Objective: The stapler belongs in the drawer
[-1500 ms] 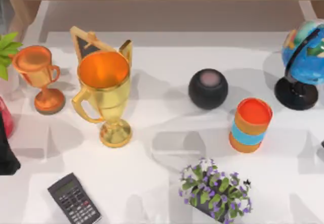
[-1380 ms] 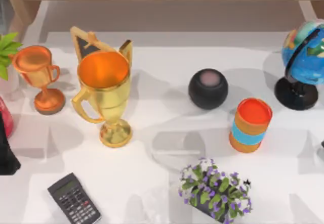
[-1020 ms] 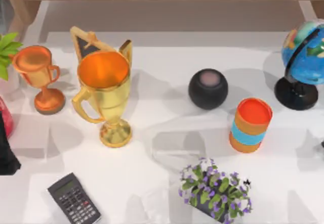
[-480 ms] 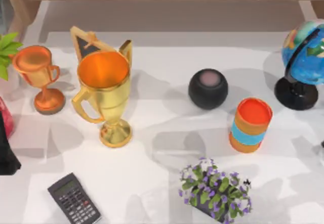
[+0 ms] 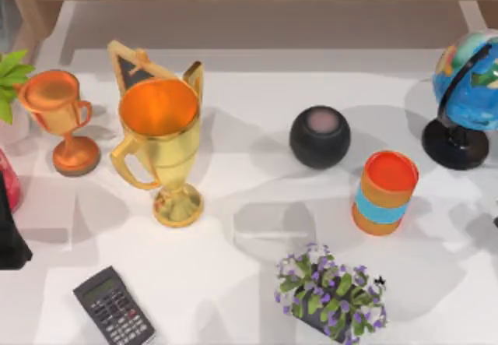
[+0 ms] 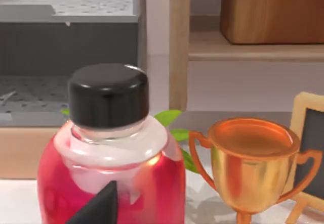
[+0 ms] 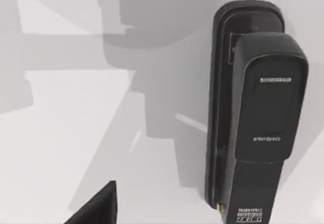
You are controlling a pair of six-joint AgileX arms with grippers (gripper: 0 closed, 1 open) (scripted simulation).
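Bench [image 5: 257, 181] in the top view carries a gold trophy [image 5: 162, 146] as landmark. Left of it stands a copper trophy [image 5: 61, 119]; right of it a black speaker [image 5: 320, 136], then a can [image 5: 384, 192] and a globe [image 5: 467, 100]. Nearer the camera than the trophy lie a calculator [image 5: 113, 306] and a flower pot [image 5: 331, 292]. A dark arm part [image 5: 9, 236] sits at the left edge.

Left wrist view faces a red bottle [image 6: 114, 158] with a black cap, the copper trophy [image 6: 253, 163] beside it and a wooden shelf [image 6: 243, 47] behind. One dark fingertip [image 6: 98, 206] of the left gripper overlaps the bottle; whether that gripper is spread cannot be told.

Right wrist view looks down on the black stapler [image 7: 253, 113] lying flat on the white bench [image 7: 66, 133], untouched. One fingertip [image 7: 96, 209] of the right gripper shows apart from the stapler; its spread cannot be told.
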